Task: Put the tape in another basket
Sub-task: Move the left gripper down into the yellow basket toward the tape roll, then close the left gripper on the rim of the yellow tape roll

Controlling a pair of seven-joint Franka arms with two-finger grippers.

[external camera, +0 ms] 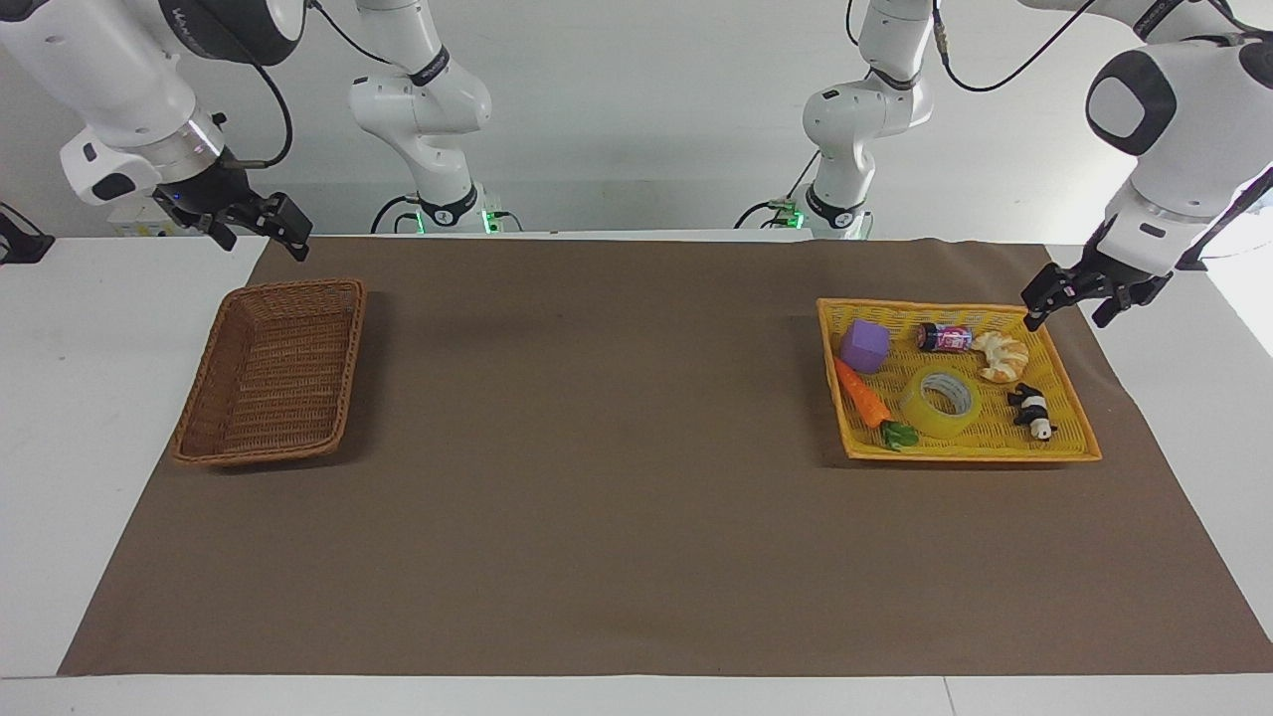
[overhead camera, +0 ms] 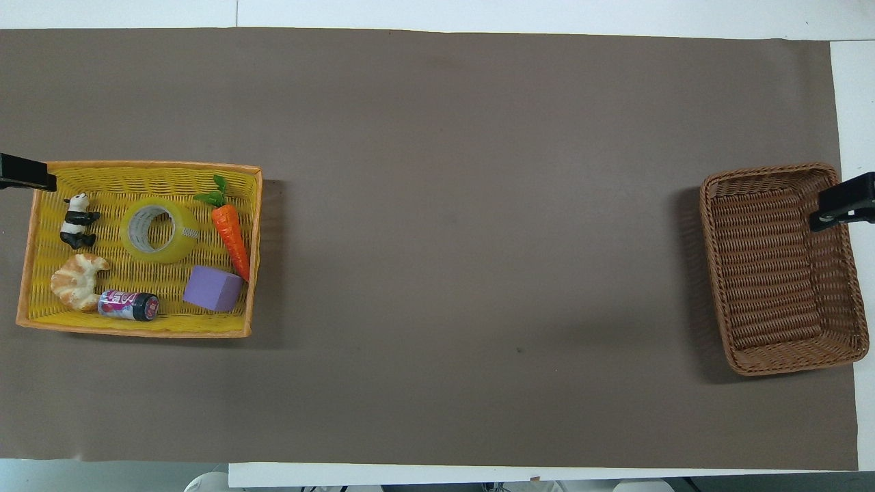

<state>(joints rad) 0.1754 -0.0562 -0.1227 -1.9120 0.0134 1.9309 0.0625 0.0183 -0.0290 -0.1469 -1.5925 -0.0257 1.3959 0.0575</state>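
The tape [external camera: 940, 403], a yellow roll with a grey core, lies flat in the yellow mesh tray [external camera: 970, 453] at the left arm's end; it also shows in the overhead view [overhead camera: 158, 230]. The brown wicker basket [external camera: 273, 373] stands empty at the right arm's end, also in the overhead view [overhead camera: 779, 266]. My left gripper [external camera: 1064, 318] is open and empty, in the air over the tray's corner farthest from the robots. One of its fingers [overhead camera: 26, 181] shows in the overhead view. My right gripper [external camera: 266, 246] is open and empty, up in the air by the basket's end farthest from the robots.
In the tray with the tape lie a purple cube [external camera: 865, 345], a toy carrot [external camera: 861, 391], a small can [external camera: 945, 337], a croissant [external camera: 1000, 356] and a panda figure [external camera: 1032, 411]. A brown mat [external camera: 617, 477] covers the table.
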